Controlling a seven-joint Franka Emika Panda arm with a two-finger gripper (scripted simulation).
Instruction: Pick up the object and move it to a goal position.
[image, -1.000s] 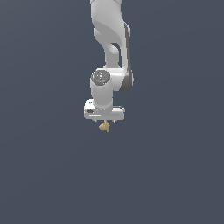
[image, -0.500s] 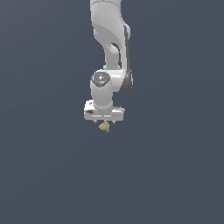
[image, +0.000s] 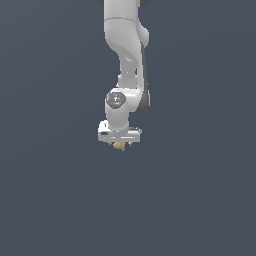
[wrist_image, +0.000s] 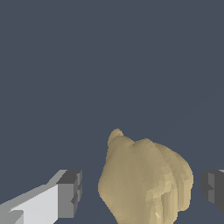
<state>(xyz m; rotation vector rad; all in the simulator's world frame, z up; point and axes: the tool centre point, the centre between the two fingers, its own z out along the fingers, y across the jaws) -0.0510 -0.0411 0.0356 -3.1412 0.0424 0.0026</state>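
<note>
Below the white arm (image: 125, 55), the gripper (image: 120, 144) is seen pointing down, and the object (image: 119, 146) is shown just under it, between the fingers (wrist_image: 69, 194). Gaps are seen on both sides of the object in the wrist view, so the jaws stand apart, not clamped. The object is tan-golden, lumpy, ridged and roughly cone-shaped.

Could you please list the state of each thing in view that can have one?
Gripper: open, pointing down, its fingers standing on either side of the object with gaps showing, not closed on it.
Object: tan, lumpy and ridged, sitting between the fingers; ungrasped; in the exterior view it peeks out just under the gripper.
Arm: reaching down from above.
</note>
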